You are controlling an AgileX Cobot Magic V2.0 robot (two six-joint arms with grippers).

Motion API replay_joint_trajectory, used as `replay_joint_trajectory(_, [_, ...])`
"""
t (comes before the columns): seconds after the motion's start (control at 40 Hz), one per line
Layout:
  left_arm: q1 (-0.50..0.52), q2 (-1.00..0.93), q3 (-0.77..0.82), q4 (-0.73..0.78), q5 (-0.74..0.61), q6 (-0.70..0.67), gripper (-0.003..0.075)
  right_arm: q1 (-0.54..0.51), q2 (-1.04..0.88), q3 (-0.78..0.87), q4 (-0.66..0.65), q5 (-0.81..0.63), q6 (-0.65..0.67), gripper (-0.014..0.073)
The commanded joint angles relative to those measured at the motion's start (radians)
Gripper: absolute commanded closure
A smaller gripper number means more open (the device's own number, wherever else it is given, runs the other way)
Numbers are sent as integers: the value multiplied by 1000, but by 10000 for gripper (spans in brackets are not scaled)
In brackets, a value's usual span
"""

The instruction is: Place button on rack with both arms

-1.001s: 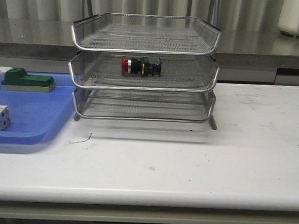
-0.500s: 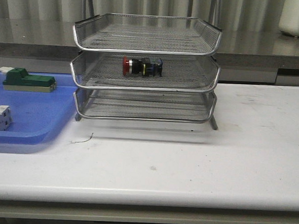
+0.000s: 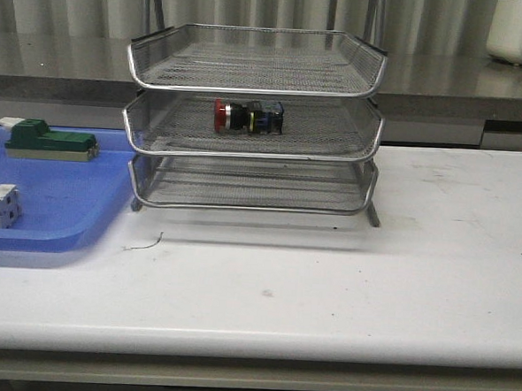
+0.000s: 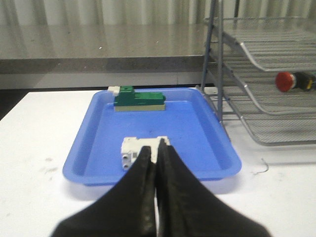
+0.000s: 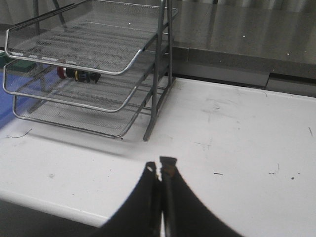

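Your button [image 3: 247, 117] lies on its side in the middle tier of the rack [image 3: 251, 146], red head toward the left arm's side, and neither tool touches it. From the left tool [image 4: 157, 153], whose fingers are pressed together on nothing, the button [image 4: 292, 81] sits well ahead and off to the side, inside the rack [image 4: 266, 94]. Directly in front of that tool you have the blue tray [image 4: 98, 163] with a white block [image 4: 143, 148] just past the fingertips and a green-and-white block [image 4: 139, 99] further back. The right tool [image 5: 160, 168] is also closed and empty, hovering over the bare table [image 5: 237, 133]; from there the button [image 5: 79, 75] is well apart, ahead and across, seen through the mesh of the rack [image 5: 94, 64], so its details are hard to make out.

Against the earlier front frames, the button rests at practically the same spot in the tier, and the whole scene has shifted only very slightly rightward in the picture.
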Motion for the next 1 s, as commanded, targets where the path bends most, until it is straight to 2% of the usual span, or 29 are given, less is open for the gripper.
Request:
replay_joint_trajectory(0.0, [44,-22,9,3,-90,-19,739,-5,8,-25,3,-82,-5,653])
replay_joint_trajectory(0.98, [54,-22,34,1,-82,-19,739,-5,8,-25,3,-82,-5,653])
